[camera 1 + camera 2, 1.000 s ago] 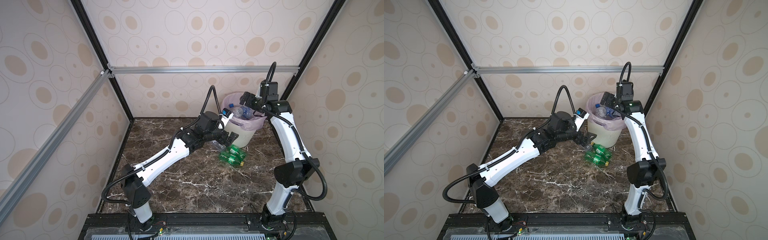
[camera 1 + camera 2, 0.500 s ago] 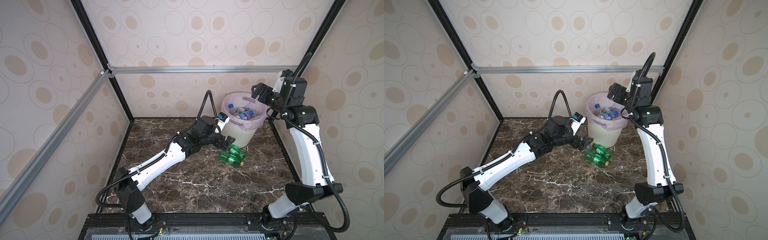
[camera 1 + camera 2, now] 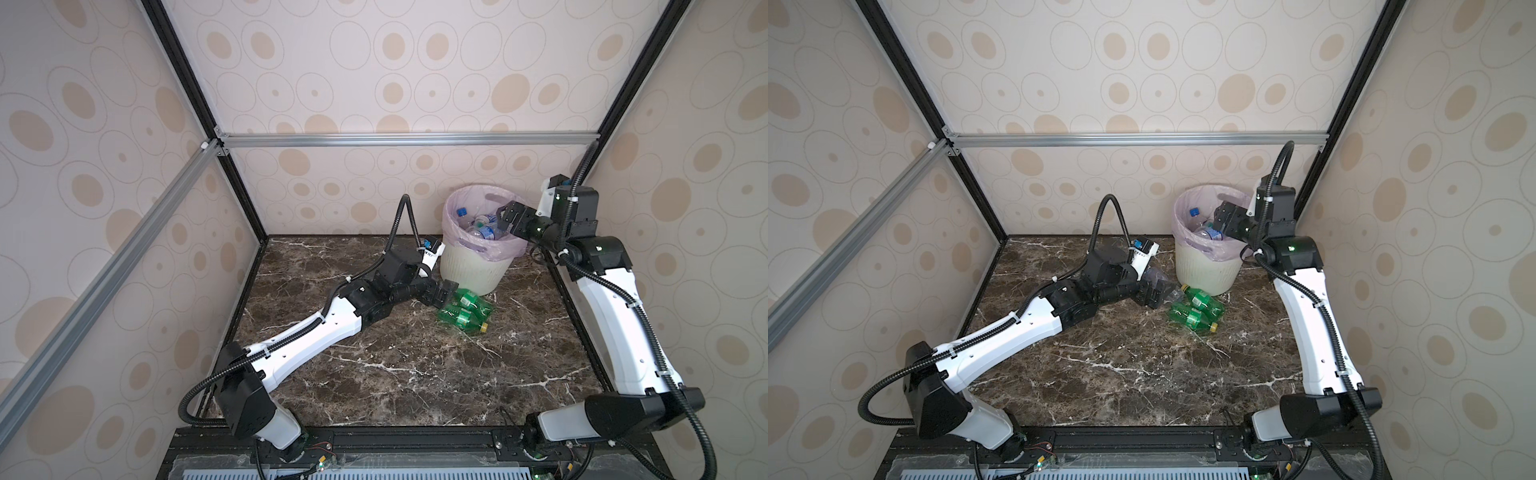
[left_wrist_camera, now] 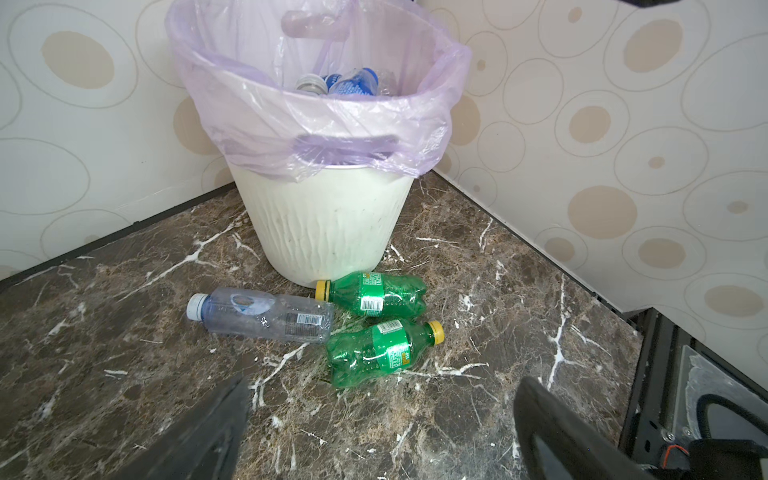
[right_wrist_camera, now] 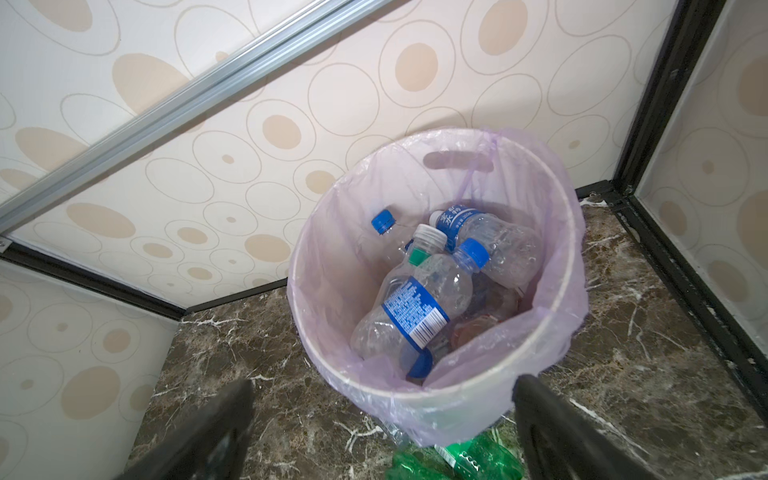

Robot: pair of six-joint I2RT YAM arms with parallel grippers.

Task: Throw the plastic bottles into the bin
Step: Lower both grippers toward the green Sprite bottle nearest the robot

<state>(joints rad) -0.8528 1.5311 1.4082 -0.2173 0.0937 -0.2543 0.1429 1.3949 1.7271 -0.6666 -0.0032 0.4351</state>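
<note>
The cream ribbed bin with a lilac bag stands in the back right corner, and several clear plastic bottles lie inside it. Two green bottles and one clear bottle lie on the floor in front of the bin. My left gripper hovers low just short of them, open and empty. Above the bin's right rim, my right gripper is open and empty.
The floor is dark marble. Patterned walls close the back and both sides. A black frame post stands behind the bin, close to the right wrist.
The right arm swung its elbow out to the right; its gripper rose from over the bin, then dropped to its right rim. The left gripper drew back to the left, away from the floor bottles.
</note>
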